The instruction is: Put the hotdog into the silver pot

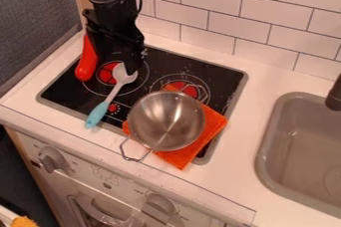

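The gripper [117,65] hangs over the back-left part of the stove, its two fingers apart with nothing seen between them. A long red hotdog [86,63] lies at the stove's left edge, just left of the gripper; its far end is partly hidden by the arm. The silver pot [166,121] stands on an orange cloth [212,122] at the stove's front right. Its open top faces up, the inside shows bare metal, and its wire handle points to the front left.
A spoon [108,99] with a white head and light blue handle lies between the gripper and the pot, its head close to the right finger. A tiled wall [240,9] runs behind the counter [261,82]. At the right is a grey sink [267,136] with a dark tap [335,95].
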Robot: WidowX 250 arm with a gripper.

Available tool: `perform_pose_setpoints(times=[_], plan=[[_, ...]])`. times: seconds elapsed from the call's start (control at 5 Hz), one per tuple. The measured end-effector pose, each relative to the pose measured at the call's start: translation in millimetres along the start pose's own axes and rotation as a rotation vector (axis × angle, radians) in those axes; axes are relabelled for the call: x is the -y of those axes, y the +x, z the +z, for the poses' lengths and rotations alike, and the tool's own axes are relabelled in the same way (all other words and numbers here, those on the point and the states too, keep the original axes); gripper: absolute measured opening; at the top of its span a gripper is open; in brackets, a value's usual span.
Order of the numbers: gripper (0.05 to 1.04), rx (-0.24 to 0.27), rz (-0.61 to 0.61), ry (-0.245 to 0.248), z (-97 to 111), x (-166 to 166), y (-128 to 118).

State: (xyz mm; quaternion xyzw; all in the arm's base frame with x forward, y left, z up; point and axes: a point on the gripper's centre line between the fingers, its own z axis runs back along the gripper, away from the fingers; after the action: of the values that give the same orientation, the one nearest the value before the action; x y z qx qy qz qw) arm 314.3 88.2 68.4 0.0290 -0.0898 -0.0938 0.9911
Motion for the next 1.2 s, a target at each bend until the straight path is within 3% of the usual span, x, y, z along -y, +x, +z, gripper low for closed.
perform_pose_setpoints(times=[0.2,0.4,0.8,1.0,1.2], plan=[[1.000,-0.026,0.010,-0.013,-9,1,-3],[1.000,-0.053,0.109,0.002,-16,-16,-7],[1.000,-0.055,0.366,0.073,-6,-77,-22],[1.000,-0.098,0.453,0.047,-44,-84,-29],[1.001,-0.094,0.470,0.037,-68,-92,-18]])
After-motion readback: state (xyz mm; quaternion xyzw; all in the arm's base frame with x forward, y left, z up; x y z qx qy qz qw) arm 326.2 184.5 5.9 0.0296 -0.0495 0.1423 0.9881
